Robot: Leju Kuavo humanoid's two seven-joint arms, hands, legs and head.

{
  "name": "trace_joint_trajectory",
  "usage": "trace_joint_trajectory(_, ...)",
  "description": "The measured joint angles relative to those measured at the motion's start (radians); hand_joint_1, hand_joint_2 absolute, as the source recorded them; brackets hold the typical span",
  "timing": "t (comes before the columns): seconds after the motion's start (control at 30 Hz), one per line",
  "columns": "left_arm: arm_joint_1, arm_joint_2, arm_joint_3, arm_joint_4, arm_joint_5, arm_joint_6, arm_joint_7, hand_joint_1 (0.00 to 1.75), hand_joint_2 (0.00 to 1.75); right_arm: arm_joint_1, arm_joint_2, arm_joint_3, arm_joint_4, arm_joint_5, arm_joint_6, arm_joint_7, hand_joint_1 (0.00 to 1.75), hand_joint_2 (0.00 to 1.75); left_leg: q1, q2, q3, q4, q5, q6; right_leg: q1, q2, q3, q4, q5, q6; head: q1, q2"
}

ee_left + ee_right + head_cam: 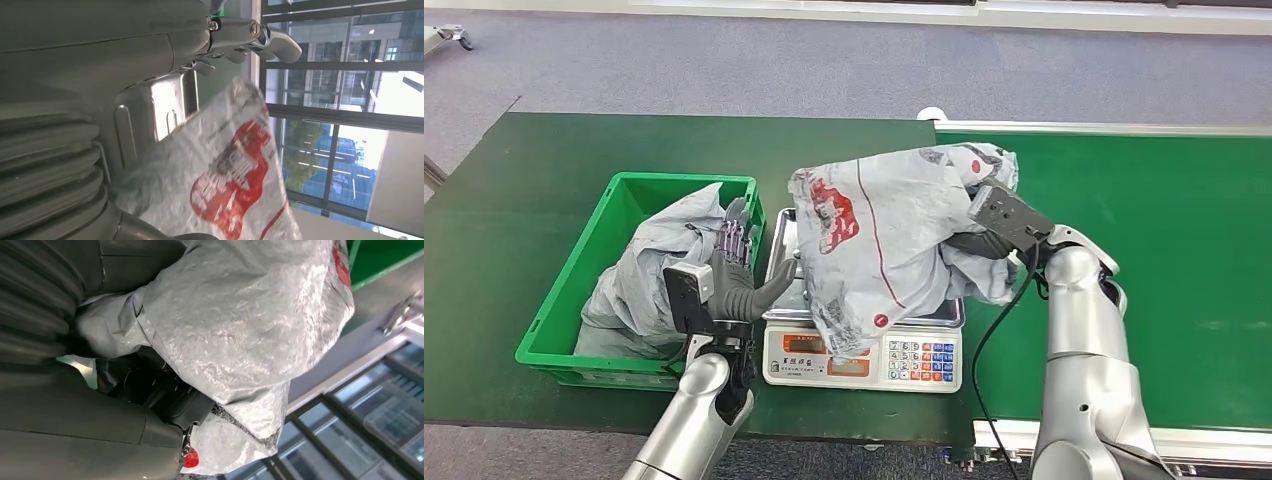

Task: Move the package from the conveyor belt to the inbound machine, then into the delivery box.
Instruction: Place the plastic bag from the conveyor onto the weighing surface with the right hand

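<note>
I have the package (879,240) off the conveyor belt (1184,260) and held above the scale (864,355), my right hand's (979,243) fingers gripping its edge, left hand (736,275) spread beside it; the green box (564,310) transfer remains.

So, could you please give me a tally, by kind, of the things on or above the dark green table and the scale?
Grey packages: 2, one above the scale held by the right hand, one in the crate
Green crates: 1
Scales: 1
Total: 4
</note>
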Motion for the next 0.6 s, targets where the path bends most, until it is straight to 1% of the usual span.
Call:
trace_joint_trajectory(0.07, -0.004, -0.001, -0.004, 0.007, 0.008, 0.004, -0.007, 0.00, 1.75, -0.030, 0.009, 0.007, 0.067, 0.041, 0.000, 0.055, 1.75, 1.75, 0.000, 0.000, 0.000, 0.000, 0.000, 0.000, 0.000, 0.000, 0.000, 0.000, 0.000, 0.000, 0.000, 0.000)
trace_joint_trajectory(0.17, -0.005, -0.001, -0.008, 0.014, 0.019, 0.004, -0.016, 0.00, 1.75, -0.085, 0.012, 0.046, 0.229, 0.114, 0.000, 0.199, 1.75, 1.75, 0.000, 0.001, 0.001, 0.000, 0.001, -0.001, 0.000, 0.001, 0.000, 0.000, 0.000, 0.000, 0.000, 0.000)
trace_joint_trajectory(0.2, -0.005, -0.001, -0.009, 0.015, 0.020, 0.004, -0.017, 0.00, 1.75, -0.095, 0.012, 0.064, 0.272, 0.126, 0.000, 0.229, 1.75, 1.75, 0.000, 0.000, 0.001, 0.000, 0.001, -0.001, 0.000, 0.001, 0.000, 0.000, 0.000, 0.000, 0.000, 0.000)
trace_joint_trajectory(0.23, -0.005, -0.001, -0.010, 0.016, 0.021, 0.004, -0.017, 0.00, 1.75, -0.102, 0.013, 0.082, 0.309, 0.134, 0.000, 0.246, 1.75, 1.75, 0.000, -0.002, 0.000, 0.000, 0.001, -0.001, 0.000, 0.000, 0.000, 0.000, 0.000, 0.000, 0.000, 0.000)
trace_joint_trajectory(0.33, -0.004, -0.001, -0.010, 0.018, 0.022, 0.004, -0.017, 0.00, 1.75, -0.118, 0.014, 0.114, 0.384, 0.138, 0.000, 0.258, 1.75, 1.75, 0.000, -0.004, 0.000, 0.000, 0.001, -0.001, 0.000, -0.002, 0.000, 0.001, 0.000, -0.001, 0.000, 0.000)
trace_joint_trajectory(0.5, -0.004, 0.000, -0.010, 0.018, 0.022, 0.003, -0.016, 0.00, 1.75, -0.140, 0.013, 0.137, 0.449, 0.133, 0.000, 0.274, 1.75, 1.75, 0.000, -0.003, 0.000, 0.000, 0.001, -0.001, 0.000, -0.003, 0.000, 0.001, 0.000, -0.001, 0.000, 0.000)
trace_joint_trajectory(0.6, -0.003, 0.000, -0.010, 0.017, 0.022, 0.003, -0.012, 0.00, 1.75, -0.145, 0.014, 0.148, 0.479, 0.128, 0.000, 0.342, 1.75, 1.75, 0.000, -0.004, 0.000, 0.000, 0.001, -0.001, 0.000, -0.003, 0.000, 0.001, 0.000, -0.001, 0.000, 0.000)
